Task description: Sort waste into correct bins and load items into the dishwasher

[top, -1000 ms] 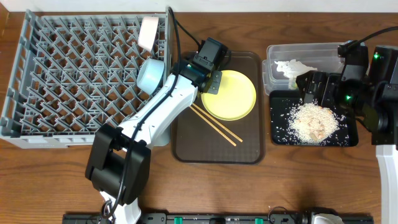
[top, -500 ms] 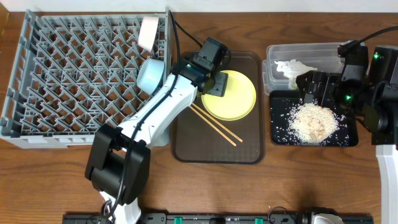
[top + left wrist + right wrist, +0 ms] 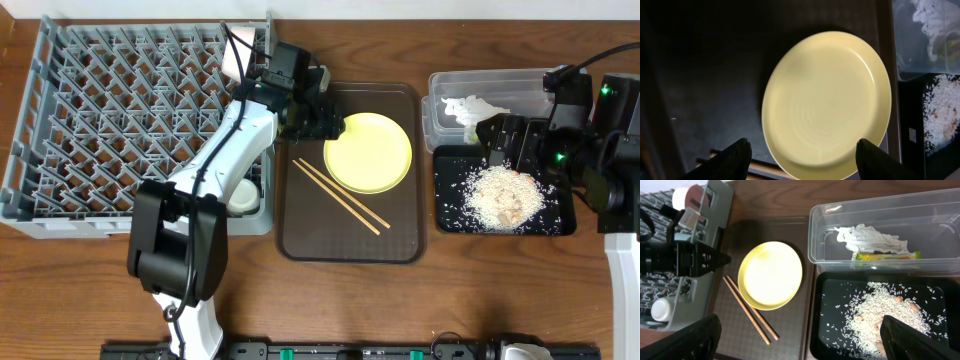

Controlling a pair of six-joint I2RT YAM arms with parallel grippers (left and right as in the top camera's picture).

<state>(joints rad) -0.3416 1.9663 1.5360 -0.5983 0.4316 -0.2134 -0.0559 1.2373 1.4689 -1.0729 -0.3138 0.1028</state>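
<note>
Left hand [image 3: 804, 145]: open, empty, its fingers spread above the yellow plate [image 3: 368, 151].
Yellow plate: flat on the brown tray [image 3: 400, 230] — chopsticks [image 3: 340, 195] just beside it.
Right hand [image 3: 800, 324]: open wide — over the black tray [image 3: 560, 222] holding rice [image 3: 500, 197].

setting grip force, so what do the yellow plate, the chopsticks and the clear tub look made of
Yellow plate: likely glazed ceramic or melamine; it is smooth with a soft sheen and faint concentric rings.
Chopsticks: wood or bamboo, with a matte, light tan surface.
Clear tub: thin transparent plastic; its contents show through the walls.
</note>
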